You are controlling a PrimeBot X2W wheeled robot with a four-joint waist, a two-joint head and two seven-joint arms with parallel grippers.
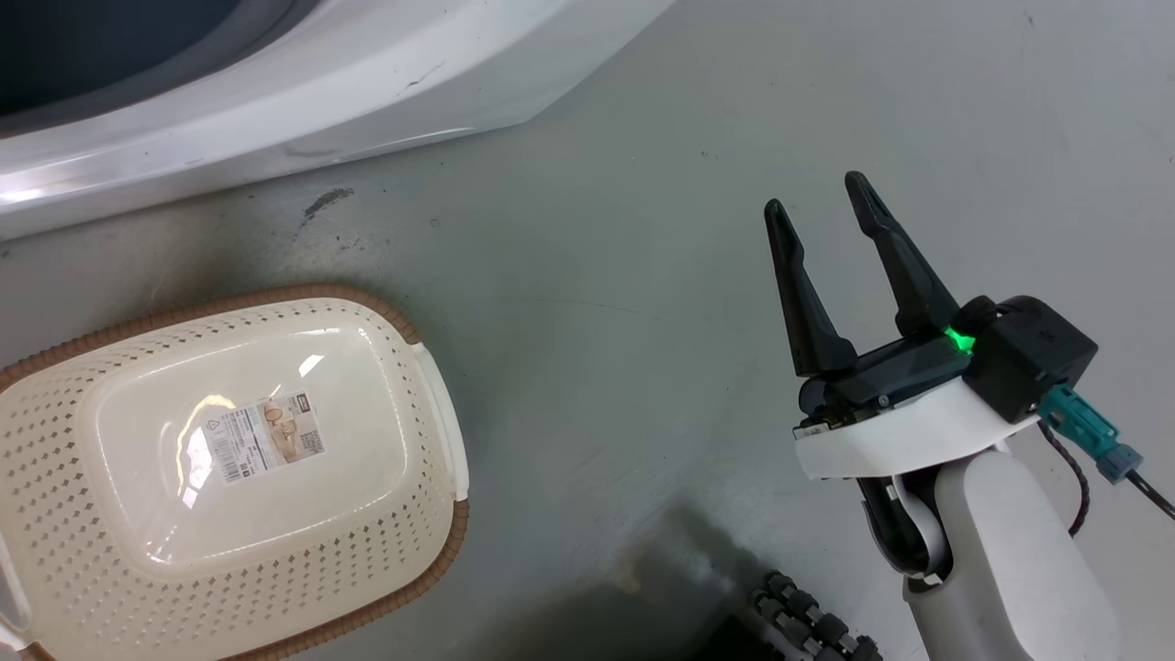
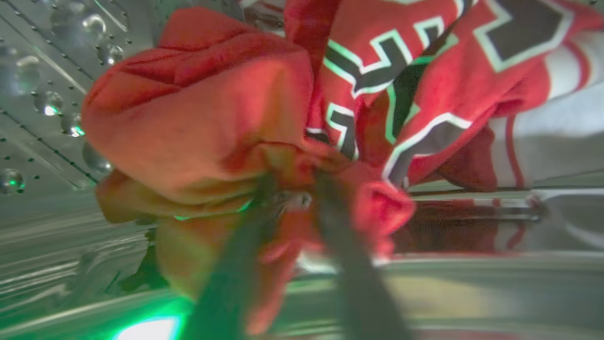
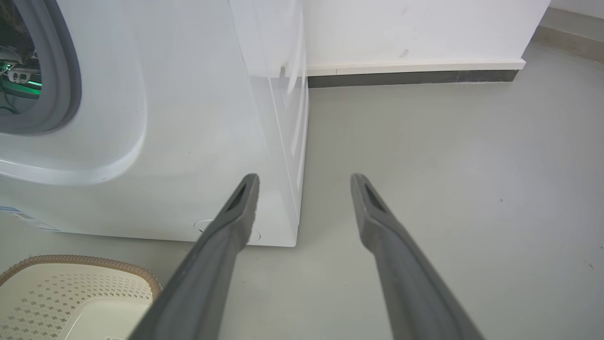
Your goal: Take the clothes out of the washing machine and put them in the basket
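— Where are the red, white-trimmed jersey clothes [image 2: 198,118]?
— In the steel drum [image 2: 37,94], with my left claw [image 2: 295,193] closing on them.
— Right claw [image 1: 815,191]?
— Released, over grey floor [image 1: 643,229] near the cream perforated basket [image 1: 55,441].

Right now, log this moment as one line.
left gripper: closing on clothes inside washing machine | right gripper: open, over floor | basket: empty

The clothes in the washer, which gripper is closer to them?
Left. The left gripper is closing on the clothes inside the drum; the right gripper hangs open over the floor outside.
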